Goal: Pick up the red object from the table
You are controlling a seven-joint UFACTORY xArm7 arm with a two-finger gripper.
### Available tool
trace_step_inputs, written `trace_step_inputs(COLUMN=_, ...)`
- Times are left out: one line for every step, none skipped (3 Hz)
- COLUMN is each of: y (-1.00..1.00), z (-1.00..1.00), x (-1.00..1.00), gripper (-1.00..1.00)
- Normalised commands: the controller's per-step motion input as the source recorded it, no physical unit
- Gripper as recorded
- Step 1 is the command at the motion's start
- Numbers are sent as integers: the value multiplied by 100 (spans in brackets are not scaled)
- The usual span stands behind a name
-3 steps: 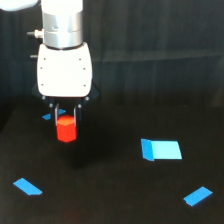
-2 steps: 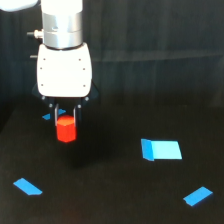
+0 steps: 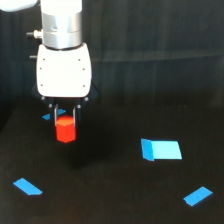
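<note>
The gripper (image 3: pixel 65 114) grips the red object (image 3: pixel 65 129) between its fingers — block now about as high as a second ago. Judged clear of the table (image 3: pixel 110 195) — pick nearly complete

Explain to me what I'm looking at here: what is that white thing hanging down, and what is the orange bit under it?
The white box on the grey cylinder is the end of a robot arm, filmed by one camera standing off the arm. At its bottom is the gripper, two small fingers that pinch. Between them sits the red object, a small block it is meant to lift; the fingers look closed on it. Below is the table, a plain black surface. Three flat blue pieces lie scattered on it, and a fourth blue scrap shows behind the gripper.
</note>
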Motion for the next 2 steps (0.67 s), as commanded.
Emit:
trace_step_inputs(y=6, z=-3, x=-9, gripper=-100)
trace_step_inputs(y=9, z=6, x=0, gripper=-100)
